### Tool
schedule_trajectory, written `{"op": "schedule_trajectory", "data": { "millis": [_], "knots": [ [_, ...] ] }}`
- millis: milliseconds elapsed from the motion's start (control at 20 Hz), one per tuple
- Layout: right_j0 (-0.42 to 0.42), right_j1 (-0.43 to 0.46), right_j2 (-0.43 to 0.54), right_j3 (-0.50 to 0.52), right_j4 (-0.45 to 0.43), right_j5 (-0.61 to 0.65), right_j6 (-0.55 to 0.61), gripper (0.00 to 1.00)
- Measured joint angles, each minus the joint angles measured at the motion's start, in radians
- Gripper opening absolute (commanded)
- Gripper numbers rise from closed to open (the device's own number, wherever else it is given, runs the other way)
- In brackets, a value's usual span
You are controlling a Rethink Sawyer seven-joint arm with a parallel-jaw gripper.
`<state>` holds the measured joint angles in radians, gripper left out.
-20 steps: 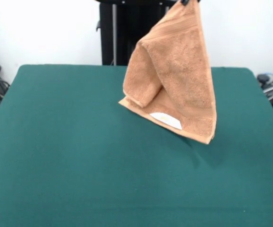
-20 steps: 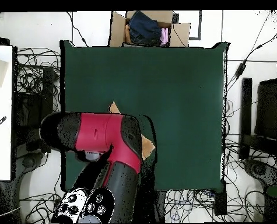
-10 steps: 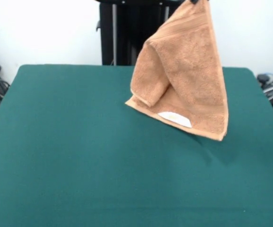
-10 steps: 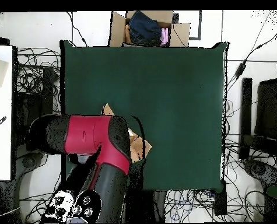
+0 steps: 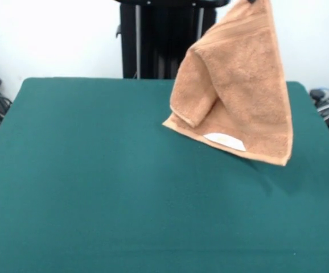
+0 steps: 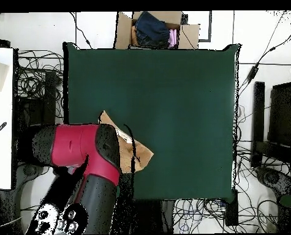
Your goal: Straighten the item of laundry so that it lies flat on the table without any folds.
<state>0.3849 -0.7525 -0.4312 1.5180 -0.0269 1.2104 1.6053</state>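
front view: towel (image 5: 238, 102) hangs folded, blank white label (image 5: 224, 140) showing.

no readable text anywhere. the white label (image 5: 225, 140) on the towel (image 5: 238, 91) shows no legible print; whatever marks it carries are too small to make out. no brands, numbers or signs show elsewhere.

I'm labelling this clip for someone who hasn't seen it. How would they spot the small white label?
Start at the large dark green felt-topped table. Above its far right part hangs an orange-tan terry towel, held up by its top corner. Near the towel's lower hem sits the small white label, the only white patch on it.
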Motion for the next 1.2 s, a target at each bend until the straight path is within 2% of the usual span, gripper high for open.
{"op": "schedule_trajectory", "data": {
  "millis": [600,1200],
  "knots": [
    [0.079,-0.001,-0.023,0.000,0.042,0.027,0.094,0.00],
    [0.141,-0.003,-0.024,-0.002,0.074,0.123,0.207,0.00]
  ]
}}
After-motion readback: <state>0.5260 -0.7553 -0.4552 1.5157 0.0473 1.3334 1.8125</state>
